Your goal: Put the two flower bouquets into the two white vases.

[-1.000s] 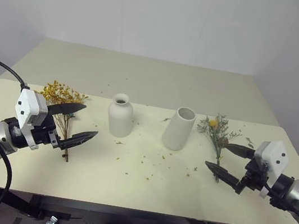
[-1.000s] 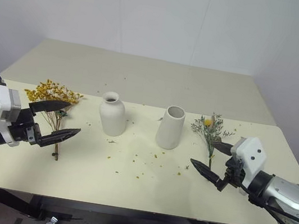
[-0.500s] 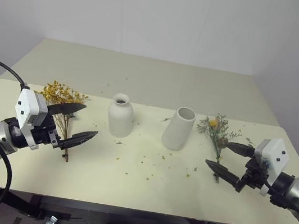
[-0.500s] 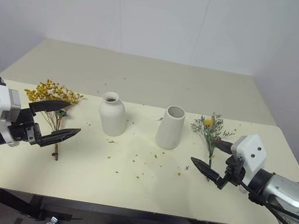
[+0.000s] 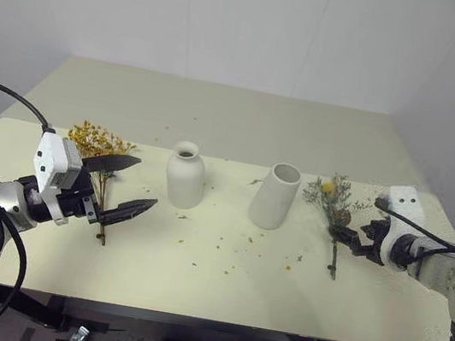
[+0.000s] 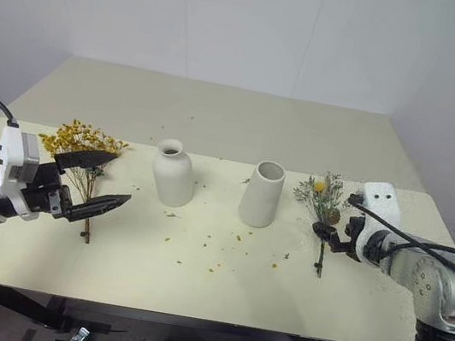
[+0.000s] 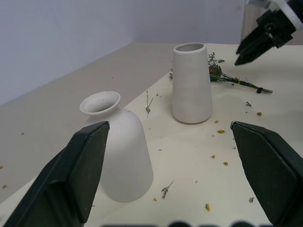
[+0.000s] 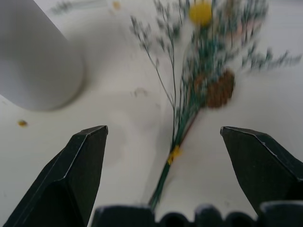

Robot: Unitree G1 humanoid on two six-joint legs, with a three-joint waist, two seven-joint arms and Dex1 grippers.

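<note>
The yellow-orange bouquet lies flat at the table's left, its brown stems pointing toward the front edge. My left gripper hovers open and level beside those stems, holding nothing. It looks toward the round-bodied vase and the cylinder vase, which both stand upright mid-table. The grey-green bouquet with its yellow ball lies to the right of the cylinder vase. My right gripper tilts down over it, open. Its fingers stand on either side of the thin stem, apart from it.
Small dried petals and crumbs are scattered over the cream table in front of the vases. The table's back half runs to a white wall. The front edge lies well clear of both grippers.
My right gripper has swung forward and tipped downward, from beside the grey-green bouquet's stem end to over the stem. The left gripper and both vases have not moved.
</note>
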